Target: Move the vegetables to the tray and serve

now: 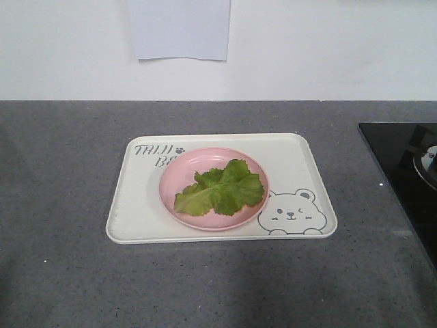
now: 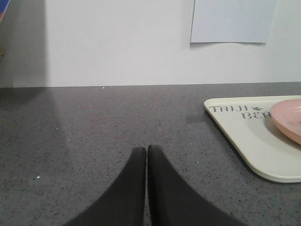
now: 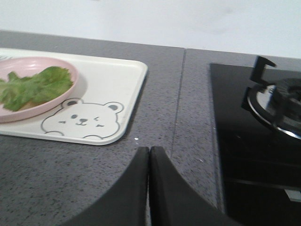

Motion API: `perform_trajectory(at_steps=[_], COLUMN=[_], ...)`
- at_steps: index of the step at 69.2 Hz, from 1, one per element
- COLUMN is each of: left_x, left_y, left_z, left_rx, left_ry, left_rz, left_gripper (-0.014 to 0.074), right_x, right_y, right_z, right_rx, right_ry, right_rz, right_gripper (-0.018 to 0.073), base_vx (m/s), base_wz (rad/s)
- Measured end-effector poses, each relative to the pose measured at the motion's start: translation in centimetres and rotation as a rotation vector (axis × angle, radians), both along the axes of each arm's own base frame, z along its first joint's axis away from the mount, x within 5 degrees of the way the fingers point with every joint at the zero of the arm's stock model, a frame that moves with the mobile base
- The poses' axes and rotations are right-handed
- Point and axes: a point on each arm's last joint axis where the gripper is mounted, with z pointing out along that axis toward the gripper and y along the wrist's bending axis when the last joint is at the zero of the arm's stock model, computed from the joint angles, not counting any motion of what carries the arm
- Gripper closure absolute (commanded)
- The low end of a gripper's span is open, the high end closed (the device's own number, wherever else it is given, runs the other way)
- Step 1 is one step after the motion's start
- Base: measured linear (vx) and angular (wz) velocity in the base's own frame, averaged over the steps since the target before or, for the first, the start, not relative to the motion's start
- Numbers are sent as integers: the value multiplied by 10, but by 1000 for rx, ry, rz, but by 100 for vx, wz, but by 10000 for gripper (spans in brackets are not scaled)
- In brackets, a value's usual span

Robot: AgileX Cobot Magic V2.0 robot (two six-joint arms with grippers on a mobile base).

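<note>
The lettuce leaves [image 1: 222, 188] are seen lying on a round pink plate [image 1: 184, 167], and this plate is standing on the cream tray [image 1: 300, 171] with the bear drawing [image 1: 290, 213], in the middle of the grey countertop [image 1: 61, 273]. The transfer is judged as done already, so the serving step is in hand.

The left gripper [image 2: 146, 151] is kept clenched with nothing between the fingers, low over the bare counter at about 8 o'clock from the tray. The right gripper [image 3: 149, 151] is also clenched and empty, at about 4 o'clock from the tray, near the black gas hob [image 3: 263, 141].

For the next move, both grippers probably must be opened and brought to the opposite tray rims, so that the tray can be lifted level.
</note>
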Motion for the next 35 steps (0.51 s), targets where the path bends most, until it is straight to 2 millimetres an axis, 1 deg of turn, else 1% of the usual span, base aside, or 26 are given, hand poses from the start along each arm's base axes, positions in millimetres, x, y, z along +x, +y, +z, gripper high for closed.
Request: perform_trajectory(at_steps=[9,20,27,35], left_x=[0,0,0,0], left_y=[0,0,0,0], left_z=[0,0,0,0], left_rx=[0,0,0,0], left_ry=[1,5,5,5], left_rz=[0,0,0,0], left_gripper=[603,603,603,603], right_x=[-6,-2,-1,-1], right_y=[-5,-8,-7,-8], right_z=[-16,-38,-37,-36], right_rx=[49,69,90,95], right_ry=[-40,-93,-151,-171], right_rz=[-66,-95,-89,-110], right_gripper=[562,562,562,562], base_vx=[0,0,0,0], base_wz=[0,0,0,0])
